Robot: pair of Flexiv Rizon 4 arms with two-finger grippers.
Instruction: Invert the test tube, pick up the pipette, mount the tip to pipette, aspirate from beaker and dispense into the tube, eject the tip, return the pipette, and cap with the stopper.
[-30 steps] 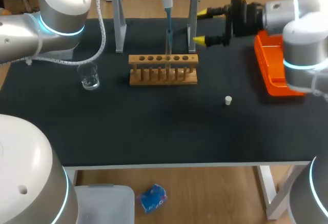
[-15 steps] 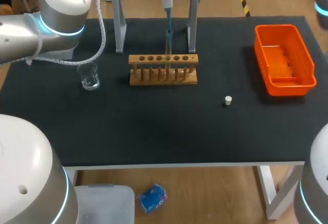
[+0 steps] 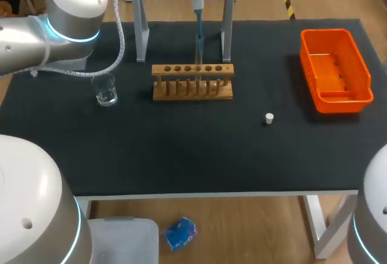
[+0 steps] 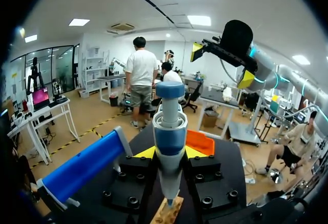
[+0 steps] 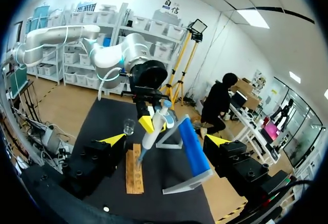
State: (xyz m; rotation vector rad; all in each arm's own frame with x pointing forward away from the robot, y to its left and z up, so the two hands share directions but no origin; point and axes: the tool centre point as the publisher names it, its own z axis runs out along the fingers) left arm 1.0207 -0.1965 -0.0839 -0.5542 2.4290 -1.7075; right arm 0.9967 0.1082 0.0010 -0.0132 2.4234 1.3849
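Black table (image 3: 181, 155), wooden rack (image 3: 192, 92), white stopper (image 3: 269, 118)

My left arm (image 3: 66, 10), at the upper left of the head view, is a rounded white and silver-grey shell with a glowing cyan ring at the joint. A white ribbed hose (image 3: 119, 37) loops off it. My right arm (image 4: 279, 73) is a silver tube with the same cyan rings. My left gripper (image 4: 169, 153) and right gripper (image 5: 165, 140) are black blocks studded with socket screws, ending in bright yellow wedge tips.
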